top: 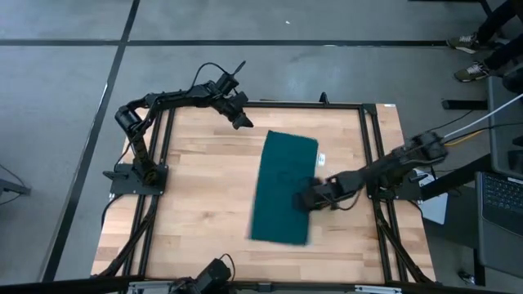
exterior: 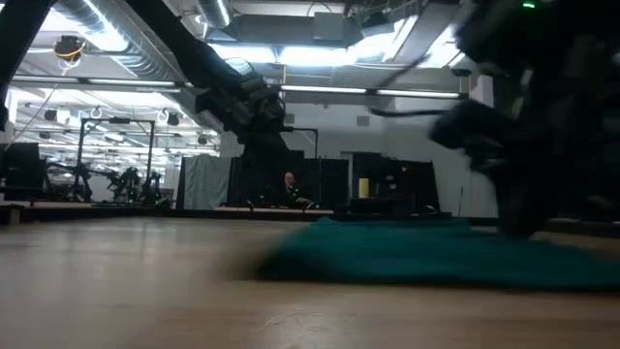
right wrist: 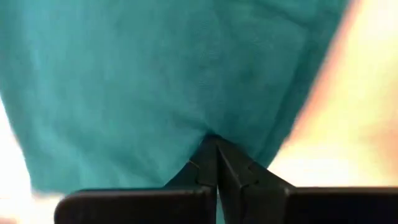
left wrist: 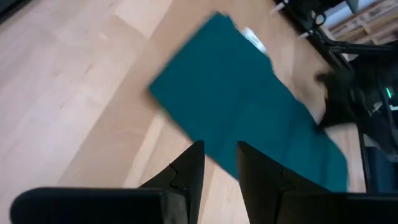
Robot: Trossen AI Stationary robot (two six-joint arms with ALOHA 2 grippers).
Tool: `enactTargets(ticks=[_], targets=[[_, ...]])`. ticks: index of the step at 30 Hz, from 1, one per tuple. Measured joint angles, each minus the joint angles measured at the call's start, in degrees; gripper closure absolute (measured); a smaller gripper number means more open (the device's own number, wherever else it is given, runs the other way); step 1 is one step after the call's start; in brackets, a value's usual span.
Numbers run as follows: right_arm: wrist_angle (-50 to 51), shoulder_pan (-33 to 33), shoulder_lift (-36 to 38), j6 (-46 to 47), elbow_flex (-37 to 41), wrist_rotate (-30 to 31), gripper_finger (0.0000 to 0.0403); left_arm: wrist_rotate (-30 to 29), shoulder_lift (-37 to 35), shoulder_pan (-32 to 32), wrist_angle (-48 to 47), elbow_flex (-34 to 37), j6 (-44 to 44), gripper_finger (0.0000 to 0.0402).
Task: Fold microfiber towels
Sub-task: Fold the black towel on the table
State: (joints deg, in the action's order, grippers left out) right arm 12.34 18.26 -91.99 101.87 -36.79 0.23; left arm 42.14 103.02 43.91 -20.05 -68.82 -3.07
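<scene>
Matt teal cloth towel point(top: 283, 186), pale wooden table point(top: 196, 188)

The towel point(top: 283, 186) is lying on the table point(top: 196, 196), right of centre; the right gripper point(top: 304, 198) is resting on its right edge. The left gripper point(top: 242, 119) is hanging near the far edge.

Grey concrete floor point(top: 65, 90) w/ dark seam lines round the light-wood bench point(top: 204, 196), which sits in a black frame point(top: 372, 163). Laptop point(top: 500, 200) on a stand at the bench's right side; a person's shoes point(top: 470, 57) on the floor nearby. Low view: big workshop hall, bright ceiling strip lights point(exterior: 320, 48), exposed ducts point(exterior: 107, 34), dark partitions point(exterior: 387, 184) at the back, a seated person point(exterior: 289, 189) far off.
</scene>
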Motion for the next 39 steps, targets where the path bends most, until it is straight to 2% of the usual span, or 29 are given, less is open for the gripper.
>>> enactTargets(ticks=[5, 7, 11, 14, 17, 21, 23, 30, 35, 39], targets=[[14.56, 2.02, 9.64, 4.23, 2.03, 16.29, 0.0393, 1.11, 0.0, -1.01, 3.52, -0.71, -2.2, 0.0313], [13.19, 2.02, 13.73, 3.97, 1.42, 21.62, 0.0374, -0.36, 0.0, -1.4, 3.99, -2.0, -2.1, 0.0313], [13.3, -0.02, 20.52, -1.03, 1.55, 26.55, 0.0316, -6.48, 0.0, -1.51, 4.91, -4.13, -2.14, 0.0313], [11.98, -1.71, 25.25, -5.83, 1.34, 31.39, 0.0273, -7.13, 0.0, -0.56, 6.27, -4.7, -3.3, 0.0313], [13.79, -5.56, 28.34, -11.91, 1.32, 33.5, 0.025, -7.53, 0.64, 0.0, 6.2, -4.7, -3.83, 0.0313], [16.05, -14.58, 28.68, -23.04, 1.35, 26.33, 0.0256, -10.08, 3.69, -0.53, 6.34, -4.68, -3.91, 0.0313], [13.96, -19.03, 28.48, -29.11, 1.31, 22.72, 0.027, -11.21, 5.82, -1.06, 6.83, -4.68, -5.28, 0.0313], [3.93, -33.82, 28.49, -47.44, 1.26, 11.59, 0.0309, -9.63, 11.39, -3.62, 13.98, -4.63, -12.98, 0.0302], [-0.18, -43.29, 28.49, -55.99, 1.22, 5.4, 0.0312, -9.53, 13.0, -4.47, 20.3, -4.66, -17.71, 0.0285], [-5.16, -49.69, 28.32, -60.03, 1.22, -1.86, 0.0303, -9.68, 15.67, -4.35, 20.57, -4.66, -20.61, 0.0275]])
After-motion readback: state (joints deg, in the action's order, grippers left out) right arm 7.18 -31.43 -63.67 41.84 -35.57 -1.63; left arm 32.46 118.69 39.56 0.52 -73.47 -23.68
